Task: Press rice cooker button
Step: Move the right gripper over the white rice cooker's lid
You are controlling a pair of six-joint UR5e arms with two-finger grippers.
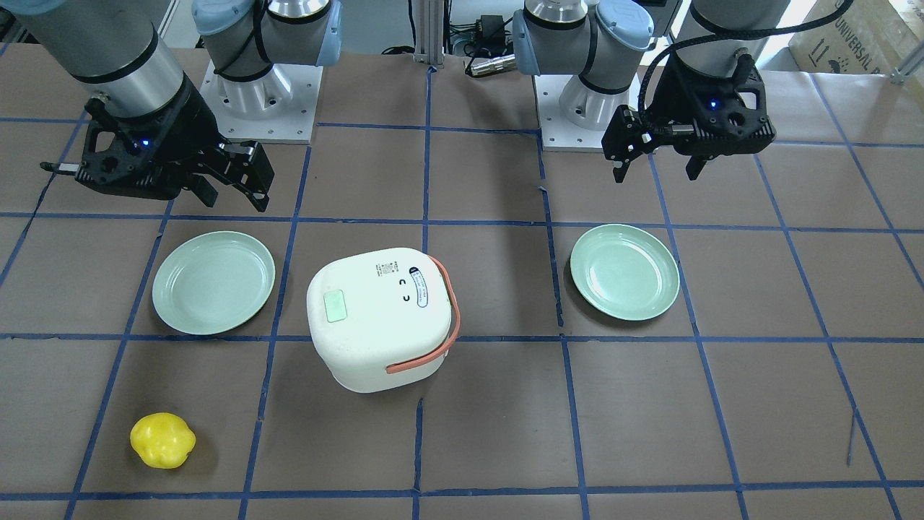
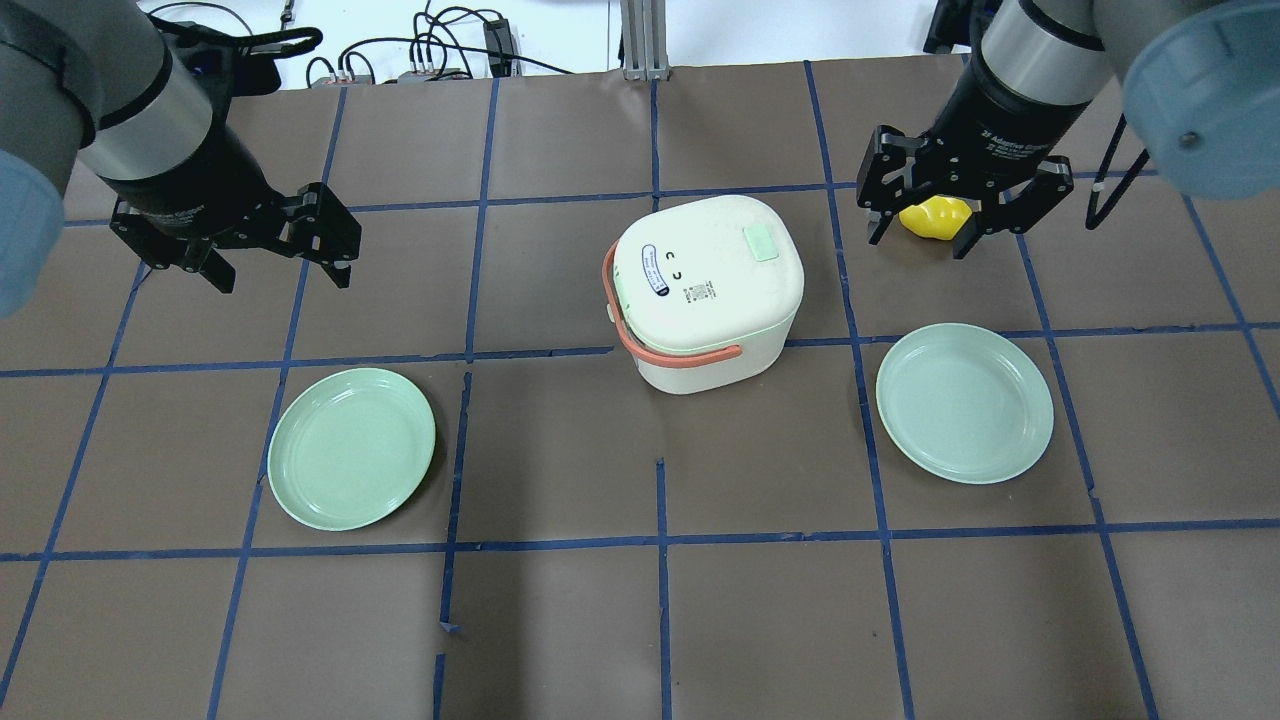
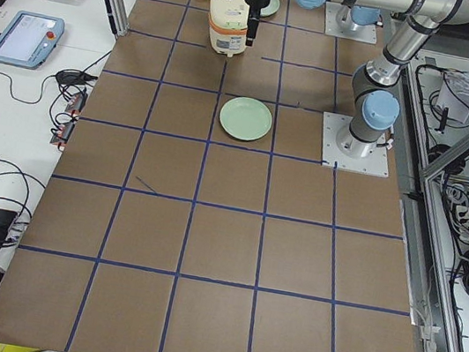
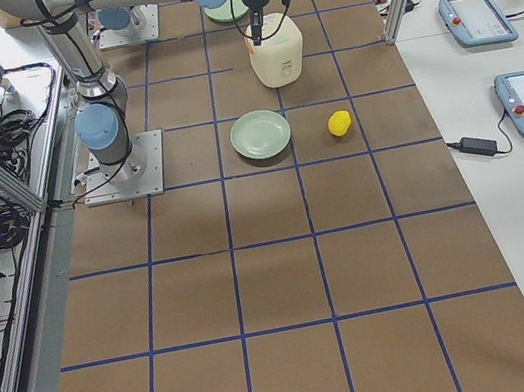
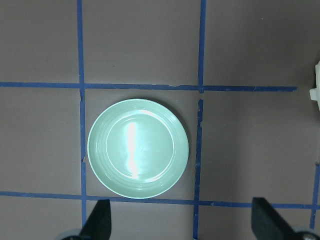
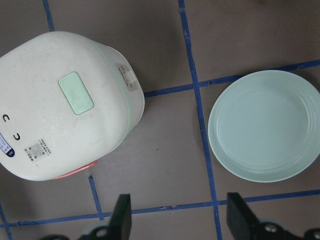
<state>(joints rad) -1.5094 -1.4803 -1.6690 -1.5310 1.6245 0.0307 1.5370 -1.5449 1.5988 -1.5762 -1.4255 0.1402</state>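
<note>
The right gripper (image 2: 917, 240) hangs wide open and empty. The rice cooker (image 2: 705, 290) sits below and inward of it, with its green button (image 2: 762, 242) facing up, ready for pressing. The left gripper (image 2: 280, 272), likewise spread and empty, idles farther off.

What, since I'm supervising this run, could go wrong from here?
The button is small and off-centre on the lid of the rice cooker; the right gripper, jaws open, could straddle or miss it. A push near that edge might tilt or slide the freestanding cooker. The left gripper, if used, could snag the orange handle.
</note>
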